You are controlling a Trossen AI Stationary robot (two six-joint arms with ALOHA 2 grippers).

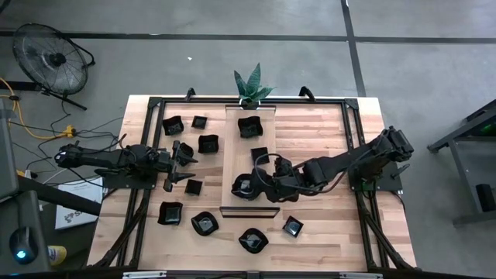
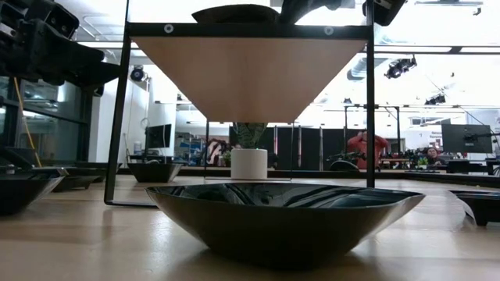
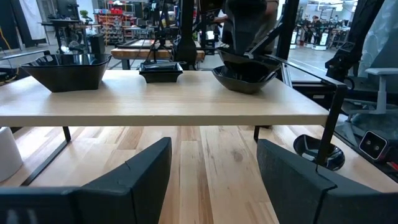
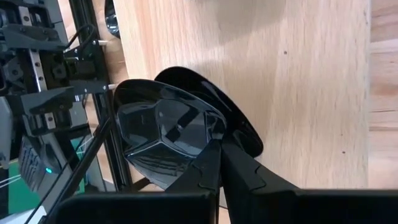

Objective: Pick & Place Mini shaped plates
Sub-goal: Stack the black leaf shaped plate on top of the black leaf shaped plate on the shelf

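Observation:
Several glossy black mini shaped plates lie on the table, such as one at the near edge (image 1: 253, 240) that fills the low view (image 2: 285, 215). Three more (image 1: 249, 125) (image 1: 260, 153) sit on the raised pale wooden board (image 1: 267, 174). My right gripper (image 1: 254, 184) reaches over the board from the right and is shut on another plate (image 4: 165, 134), also seen in the left wrist view (image 3: 245, 73). My left gripper (image 3: 211, 180) waits open at the table's left (image 1: 180, 164), level and touching nothing. My right gripper pinches the plate's raised rim (image 4: 211, 140) between its two fingers, on the side nearest the arm. The fingers slant down from the table's right. The plate is tilted over the board's near left part; whether its underside touches the board I cannot tell.
The board stands on a black frame (image 1: 353, 124) above the table. A potted plant (image 1: 252, 87) is at the far edge, its white pot (image 2: 250, 164) behind the board. More plates lie left of the board (image 1: 208, 143) and along the near side (image 1: 204, 223) (image 1: 293, 226).

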